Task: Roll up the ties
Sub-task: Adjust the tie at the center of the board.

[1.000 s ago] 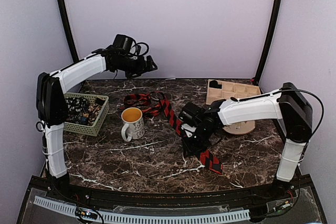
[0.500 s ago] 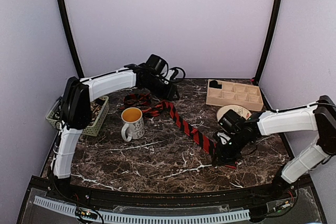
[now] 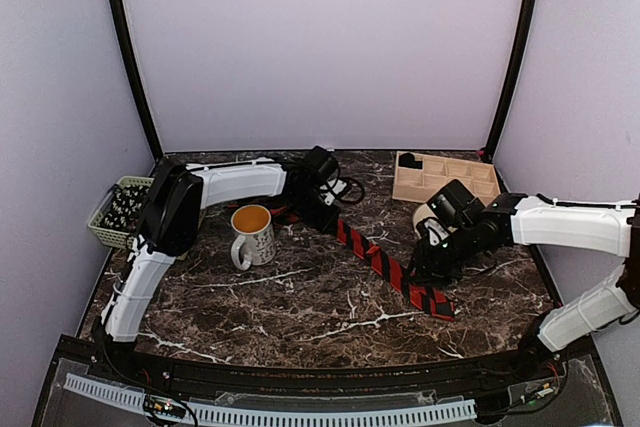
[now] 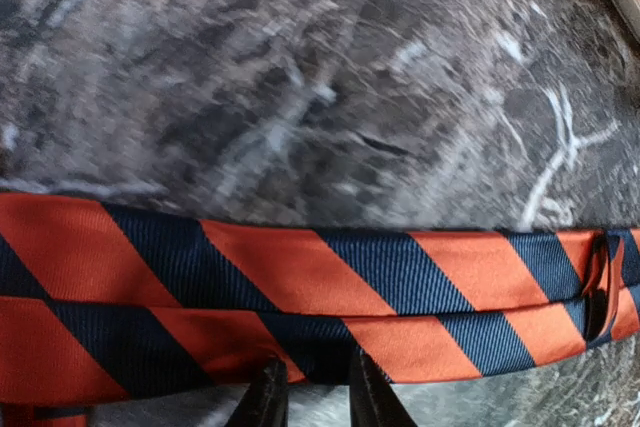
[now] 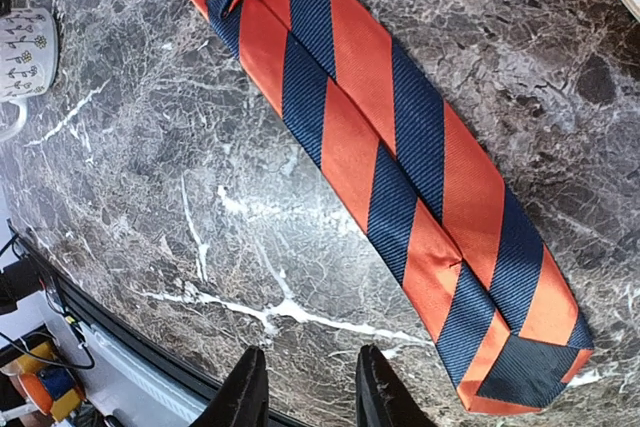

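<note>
The red-and-dark striped tie [image 3: 385, 265] lies stretched diagonally on the marble table [image 3: 300, 297], its wide end [image 5: 520, 367] towards the front right. My left gripper [image 3: 322, 215] is down at its middle. In the left wrist view the jaws [image 4: 315, 372] stand narrowly apart, with their tips over the near edge of the tie [image 4: 320, 277]. Whether they pinch it does not show. My right gripper [image 3: 425, 269] hovers beside the wide part. Its jaws [image 5: 305, 367] are apart over bare marble, and the tie [image 5: 400, 147] lies clear of them.
A white mug [image 3: 252, 232] with an orange inside stands left of the tie's middle. A green basket [image 3: 115, 212] sits at the far left. A wooden compartment tray [image 3: 445, 175] is at the back right, behind the right arm.
The left arm swung from the back down onto the tie's middle, its jaws narrowing. The right gripper dragged the wide end right, straightening the tie, then drew back off it.
</note>
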Tool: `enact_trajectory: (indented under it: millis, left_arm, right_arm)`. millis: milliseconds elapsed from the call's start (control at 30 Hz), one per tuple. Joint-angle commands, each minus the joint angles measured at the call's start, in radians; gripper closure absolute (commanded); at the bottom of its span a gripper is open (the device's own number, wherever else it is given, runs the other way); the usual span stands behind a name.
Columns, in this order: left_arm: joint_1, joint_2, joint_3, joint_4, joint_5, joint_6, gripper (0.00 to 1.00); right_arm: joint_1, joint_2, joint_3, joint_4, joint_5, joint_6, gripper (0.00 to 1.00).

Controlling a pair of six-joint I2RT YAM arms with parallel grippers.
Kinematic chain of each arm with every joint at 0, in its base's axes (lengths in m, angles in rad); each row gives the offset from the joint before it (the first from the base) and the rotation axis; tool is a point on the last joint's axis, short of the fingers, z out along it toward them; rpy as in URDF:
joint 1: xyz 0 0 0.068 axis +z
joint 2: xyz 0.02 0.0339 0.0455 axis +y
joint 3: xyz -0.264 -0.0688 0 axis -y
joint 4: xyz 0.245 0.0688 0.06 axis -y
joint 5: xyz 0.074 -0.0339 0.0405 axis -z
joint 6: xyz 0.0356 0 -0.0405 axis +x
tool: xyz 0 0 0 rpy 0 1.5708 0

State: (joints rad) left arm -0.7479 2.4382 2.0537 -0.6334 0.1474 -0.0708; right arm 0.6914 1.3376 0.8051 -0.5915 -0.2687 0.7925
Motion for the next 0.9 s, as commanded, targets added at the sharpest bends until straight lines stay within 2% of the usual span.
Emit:
enact_trajectory:
  millis: [0, 100, 233, 333, 467, 700, 867]
  left_arm:
    - [-0.129, -0.071, -0.129, -0.102, -0.034, -0.038, 0.77]
    - [-0.204, -0.125, -0.251, -0.092, -0.005, -0.17, 0.82]
    - [-0.257, -0.213, -0.383, -0.023, 0.153, -0.356, 0.86]
    - [-0.262, -0.286, -0.408, 0.079, 0.226, -0.412, 0.76]
    - [-0.21, -0.336, -0.362, 0.106, 0.186, -0.383, 0.68]
    - [-0.122, -0.289, -0.274, 0.004, 0.073, -0.22, 0.66]
    - [-0.091, -0.232, -0.244, -0.05, -0.024, -0.172, 0.67]
  right_arm:
    - [-0.009, -0.003, -0.007, 0.013, 0.022, 0.039, 0.7]
    - [-0.022, -0.03, -0.028, -0.007, 0.037, 0.034, 0.71]
    - [-0.044, -0.087, -0.075, -0.027, 0.047, 0.042, 0.71]
    - [-0.049, -0.117, -0.099, -0.035, 0.034, 0.043, 0.72]
    - [-0.047, -0.137, -0.102, -0.043, -0.01, 0.036, 0.74]
    - [-0.007, -0.207, -0.155, -0.094, -0.05, 0.071, 0.75]
    - [0.001, -0.215, -0.216, -0.109, -0.044, 0.115, 0.76]
